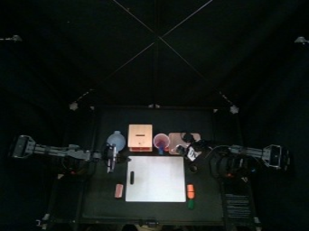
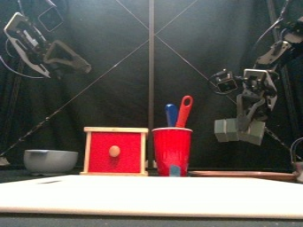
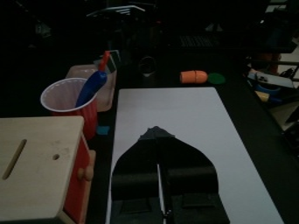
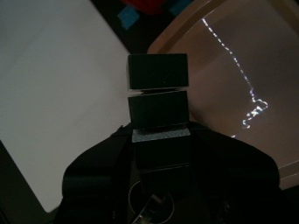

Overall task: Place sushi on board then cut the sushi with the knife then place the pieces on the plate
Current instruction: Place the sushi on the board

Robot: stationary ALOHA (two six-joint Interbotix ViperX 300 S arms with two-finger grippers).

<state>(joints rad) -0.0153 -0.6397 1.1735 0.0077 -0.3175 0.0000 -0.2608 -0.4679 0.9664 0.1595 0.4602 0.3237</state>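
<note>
Log right tool clamped on the sushi roll, jaws closed against its near end. Count two dark blocks past the tips, set in line, the farther one slightly askew. Note the roll off the worktop, carried in the air. Directly under this tool: white cutting board to one side, pink tray to the other, with the roll hanging about over the line where they meet. From the front, find this tool raised to roughly the height of the knife handles; cannot make out the roll from there.

Find left tool held high, jaws drawn together, tips meeting, nothing between them. Below and ahead of it: the board's bare surface. Off to its side: wooden box with red drawer front, then red cup holding blue knife and red knife. Past its tips, beyond the board's far end: an orange toy. Near it, toward the back: blue-grey bowl.
</note>
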